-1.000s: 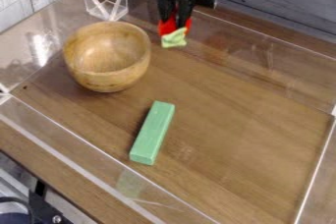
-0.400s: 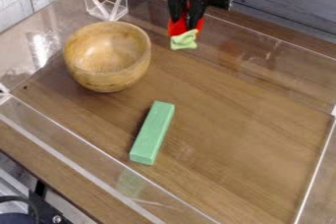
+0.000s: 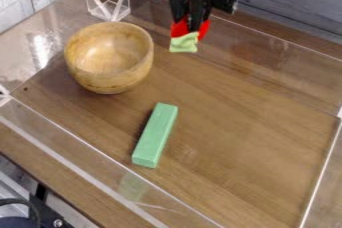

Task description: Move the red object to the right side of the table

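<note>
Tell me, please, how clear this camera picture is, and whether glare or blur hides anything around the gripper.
Camera view: small and soft throughout; the gripper reads as a dark mass, closed on the red object, finger edges smeared. Pale glare streaks the clear plastic walls at left and near edge. The wooden bowl and green block stay legible, casting faint shadows on the table.

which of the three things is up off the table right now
The red object, pinched in the hand; the wooden bowl and green block rest on the table.
</note>
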Tool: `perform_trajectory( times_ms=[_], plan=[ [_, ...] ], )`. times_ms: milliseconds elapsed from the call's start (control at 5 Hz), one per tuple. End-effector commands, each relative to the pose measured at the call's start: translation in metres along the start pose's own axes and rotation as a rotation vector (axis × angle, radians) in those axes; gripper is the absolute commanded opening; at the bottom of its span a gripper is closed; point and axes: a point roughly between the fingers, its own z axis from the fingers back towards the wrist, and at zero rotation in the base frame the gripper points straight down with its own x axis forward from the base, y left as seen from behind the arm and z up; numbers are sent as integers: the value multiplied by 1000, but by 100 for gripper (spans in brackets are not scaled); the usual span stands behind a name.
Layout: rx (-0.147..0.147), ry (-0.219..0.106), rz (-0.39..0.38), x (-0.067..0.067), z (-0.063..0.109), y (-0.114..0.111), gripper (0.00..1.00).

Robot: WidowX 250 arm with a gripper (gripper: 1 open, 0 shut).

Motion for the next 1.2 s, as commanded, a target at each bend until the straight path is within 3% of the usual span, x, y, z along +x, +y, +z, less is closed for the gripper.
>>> perform_trajectory(
  times_ms=[0,200,600,800,1000],
  plan=[
    [5,-46,6,3,8,0,0],
    [9,-37,27,0,1,2,0],
    [11,-23,31,11,14,-6,0],
    [7,-12,54,16,9,-35,0],
    [-5,3,21,17,-7,-73,0]
  ],
)
